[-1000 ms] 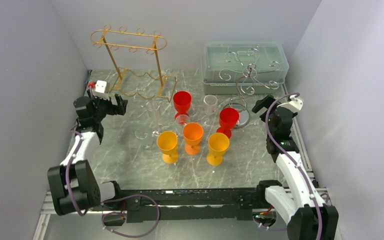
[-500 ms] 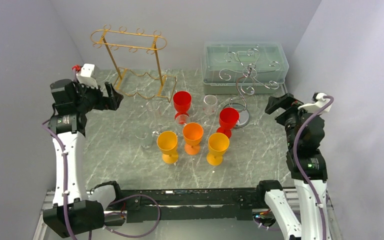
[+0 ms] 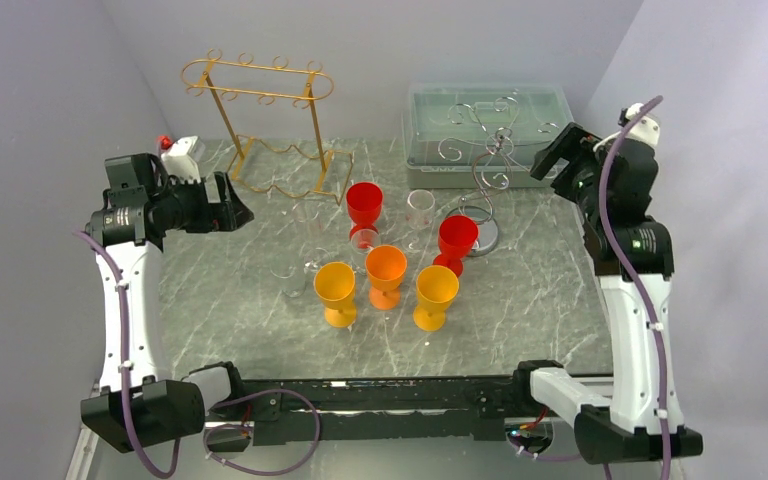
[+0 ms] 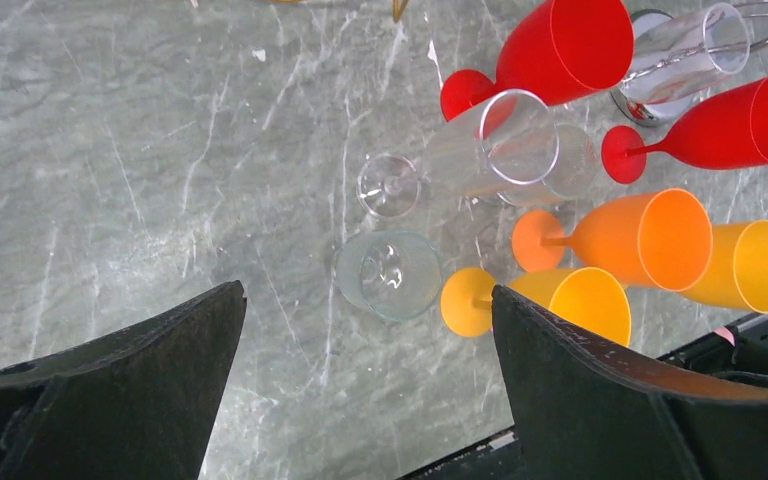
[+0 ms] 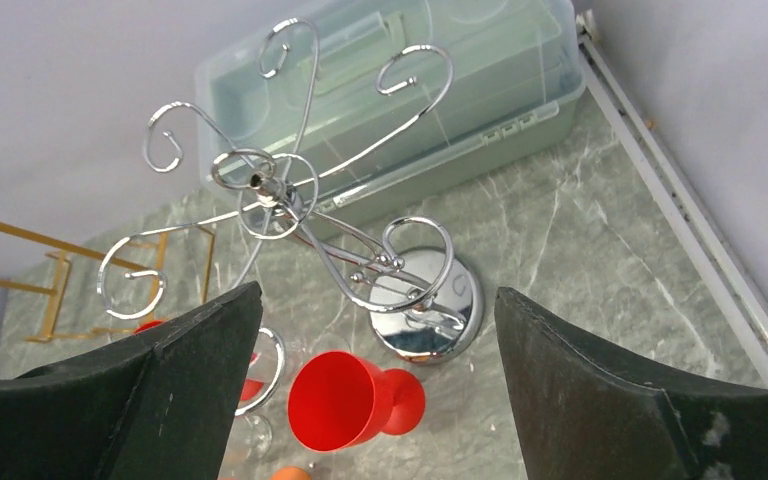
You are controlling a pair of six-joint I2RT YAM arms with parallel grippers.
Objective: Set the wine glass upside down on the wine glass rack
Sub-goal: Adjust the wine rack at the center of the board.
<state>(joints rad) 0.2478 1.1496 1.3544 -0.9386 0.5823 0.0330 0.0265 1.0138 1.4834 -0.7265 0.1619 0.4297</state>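
- Hovering high over the left side of the table, my left claw has its two fingers spread wide with nothing between them.
- Looking down through its wrist camera, the left claw frames a short clear glass. The glass stands upright on the stone top well below the claw, untouched.
- From above, that short clear glass stands to the right of the left claw and nearer the arm bases, at the left edge of the cluster of glasses.
- A taller clear glass stands just behind it, and a third clear glass stands farther right, beside the silver rack.
- The coloured glasses are all upright. Two red glasses stand at the back, an orange glass in the middle, and two yellow glasses in front.
- My right claw is raised at the far right, its fingers also wide apart and holding nothing.
- Through the right wrist camera, the right claw looks onto the silver rack with its curled hooks and round base. One red glass stands close by that base.
- None of the glasses hangs on either rack.
- Behind the silver rack is a lidded plastic box, and the gold rack stands at the far left.
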